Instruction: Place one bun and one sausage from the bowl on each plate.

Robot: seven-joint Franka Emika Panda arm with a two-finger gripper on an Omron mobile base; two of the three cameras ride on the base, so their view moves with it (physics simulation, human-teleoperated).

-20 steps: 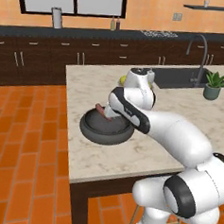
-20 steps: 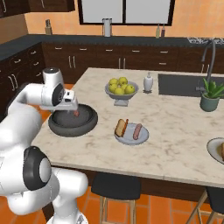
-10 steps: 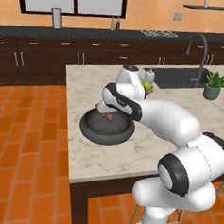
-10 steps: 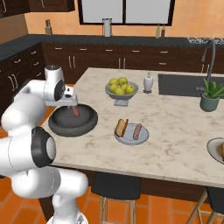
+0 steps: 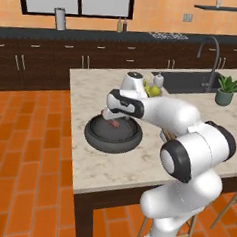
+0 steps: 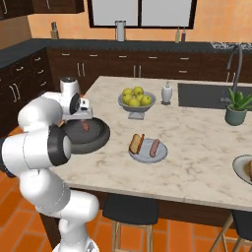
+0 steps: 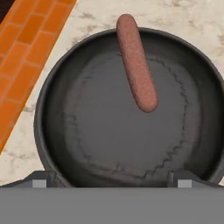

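A slim pinkish-red sausage [image 7: 136, 61] lies alone in the dark bowl [image 7: 41, 100], leaning on its far wall. My gripper [image 7: 111, 178] hovers open just above the bowl's near side, with nothing between its fingertips [image 7: 39, 178]. From the left base view, the gripper [image 5: 110, 116] hangs over the bowl [image 5: 112, 149] beside the sausage [image 5: 113, 123]. In the right base view, the bowl [image 6: 98, 143] holds the sausage [image 6: 86, 126]. A pale plate [image 6: 147, 158] to its right carries a bun [image 6: 136, 143] and a sausage [image 6: 155, 146]. A second plate [image 6: 241, 167] sits at the right edge.
A pedestal bowl of yellow-green apples [image 6: 137, 97] and a small white bottle [image 6: 167, 92] stand behind the plate. The sink [image 6: 202, 96] and a potted plant [image 6: 236, 108] are at the far right. The counter's left edge drops to the orange tiled floor [image 5: 33, 154].
My hand has moved a little left and down over the bowl, and the arm has swung round. The jaws stay open and the sausage has not moved.
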